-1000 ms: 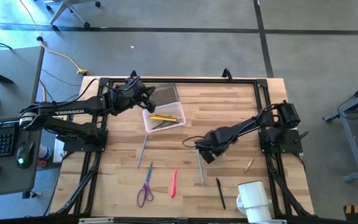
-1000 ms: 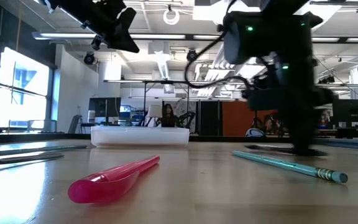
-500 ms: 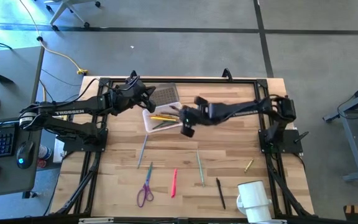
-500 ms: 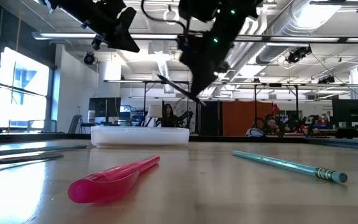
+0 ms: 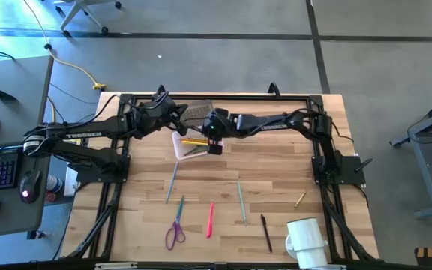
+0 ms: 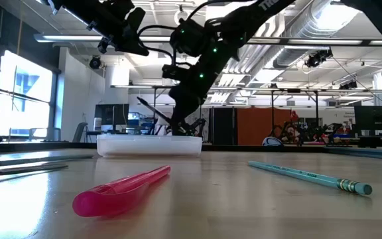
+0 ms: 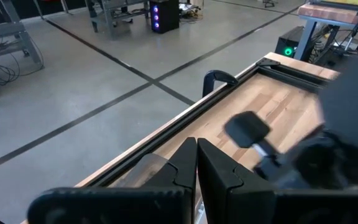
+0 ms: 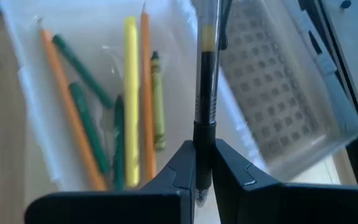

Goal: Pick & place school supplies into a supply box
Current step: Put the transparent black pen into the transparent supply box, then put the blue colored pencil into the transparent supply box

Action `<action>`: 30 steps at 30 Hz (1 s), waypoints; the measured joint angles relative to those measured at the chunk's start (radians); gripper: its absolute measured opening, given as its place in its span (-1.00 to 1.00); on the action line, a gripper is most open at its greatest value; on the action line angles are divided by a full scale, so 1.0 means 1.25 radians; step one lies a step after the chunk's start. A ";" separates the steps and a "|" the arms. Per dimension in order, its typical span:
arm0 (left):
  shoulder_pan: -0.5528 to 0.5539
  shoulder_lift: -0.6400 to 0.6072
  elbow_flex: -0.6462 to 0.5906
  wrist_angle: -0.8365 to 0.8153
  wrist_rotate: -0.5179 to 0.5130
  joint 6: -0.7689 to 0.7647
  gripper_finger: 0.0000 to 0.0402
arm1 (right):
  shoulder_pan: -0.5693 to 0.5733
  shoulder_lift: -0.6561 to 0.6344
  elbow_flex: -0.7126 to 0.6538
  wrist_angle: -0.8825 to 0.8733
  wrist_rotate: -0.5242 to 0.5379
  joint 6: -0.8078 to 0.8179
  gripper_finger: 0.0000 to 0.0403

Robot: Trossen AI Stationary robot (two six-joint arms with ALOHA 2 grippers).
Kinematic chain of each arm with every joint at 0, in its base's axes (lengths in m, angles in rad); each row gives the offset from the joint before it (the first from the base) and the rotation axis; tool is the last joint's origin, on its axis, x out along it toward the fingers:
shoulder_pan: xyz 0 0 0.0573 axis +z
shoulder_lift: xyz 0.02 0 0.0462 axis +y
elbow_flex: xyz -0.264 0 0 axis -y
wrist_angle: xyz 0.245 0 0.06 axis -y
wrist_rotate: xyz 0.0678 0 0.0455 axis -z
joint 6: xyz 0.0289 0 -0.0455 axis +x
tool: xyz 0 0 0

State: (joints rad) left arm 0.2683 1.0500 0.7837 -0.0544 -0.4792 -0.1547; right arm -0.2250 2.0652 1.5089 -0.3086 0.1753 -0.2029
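Observation:
The supply box, a clear tub, sits far left of the table's middle and holds yellow, orange and green pencils. My right gripper hangs over the box, shut on a black pen. My left gripper is shut on nothing, raised beside the box's far left corner. On the near half of the table lie a teal pencil, a pink pen, purple scissors, a black pen and a grey pencil. My right gripper pinches the black pen between its two fingers near one end; a short stub shows behind the fingers. The fingers slant down from the table's right, and the pen runs on ahead of them. It is lifted clear, its free end above the box.
A flat grey textured rectangle lies just beyond the box. A white mug stands at the near right corner, with a small yellow piece near the right edge. Bare wood shows between the box and the loose pens.
My right gripper has risen from the table beside the teal pencil and swung toward the far left, rolling its wrist, until it hangs over the supply box. The black pen has come up with it, lifted clear of the table.

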 joint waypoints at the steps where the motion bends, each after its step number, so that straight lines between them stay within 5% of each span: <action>1: 0.000 0.000 0.000 0.000 0.000 0.000 -0.77 | -0.005 0.010 0.011 0.001 -0.015 0.000 -0.90; 16: 0.000 0.000 0.000 -0.002 0.025 -0.003 -0.77 | -0.066 0.041 -0.065 0.131 -0.089 -0.055 -0.86; 30: 0.000 0.000 0.000 -0.055 0.148 -0.079 -0.77 | -0.065 0.041 -0.084 0.148 -0.069 -0.104 -0.50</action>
State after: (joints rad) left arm 0.2680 1.0500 0.7837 -0.1237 -0.2943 -0.2530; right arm -0.3059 2.1162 1.4033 -0.1232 0.0893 -0.3328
